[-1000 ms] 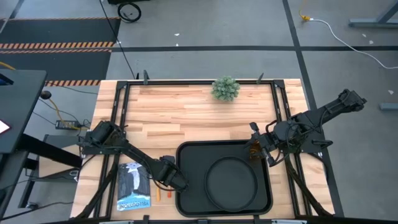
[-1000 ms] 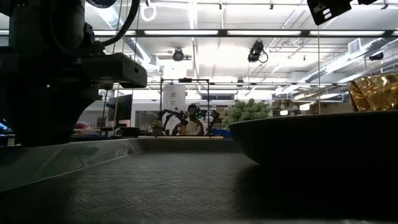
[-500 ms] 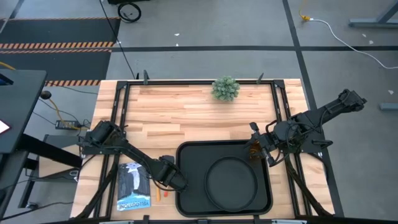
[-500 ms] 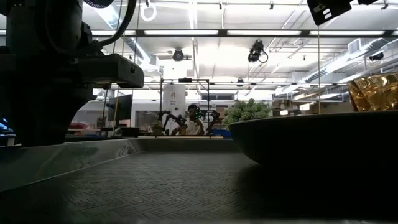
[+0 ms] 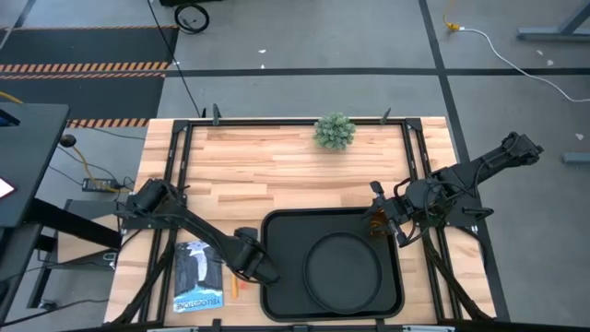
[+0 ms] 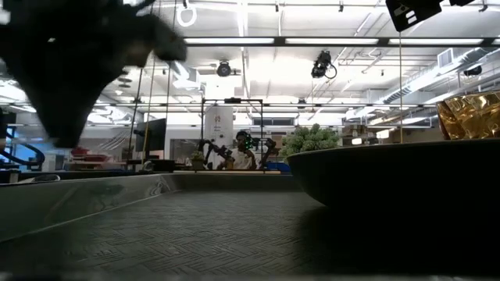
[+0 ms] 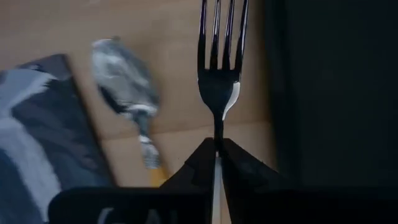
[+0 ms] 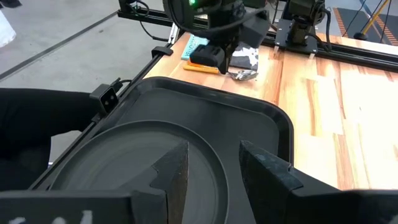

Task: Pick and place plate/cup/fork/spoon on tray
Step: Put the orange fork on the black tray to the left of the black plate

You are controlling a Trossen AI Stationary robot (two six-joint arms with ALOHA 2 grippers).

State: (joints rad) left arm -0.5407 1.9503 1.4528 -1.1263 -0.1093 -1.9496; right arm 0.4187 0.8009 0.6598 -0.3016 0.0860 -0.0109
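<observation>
One piece, the fork (image 7: 219, 68), is being carried, pinched in the left gripper (image 7: 217, 155) beside the tray (image 5: 277, 231). Next it needs moving over the rim beside it and releasing; the right gripper (image 8: 211, 162) is waiting, parted and empty.

Fork (image 7: 219, 68) handle hidden between the left gripper's (image 7: 217, 155) fingers, spoon (image 7: 127, 87) blurred, cup (image 6: 470, 115) cut off by the low view's edge

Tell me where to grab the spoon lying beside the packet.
By its thin handle, from straight above: the spoon lies flat on the table between the packet and the tray, and its rounded bowl offers fingers little to pinch.
</observation>
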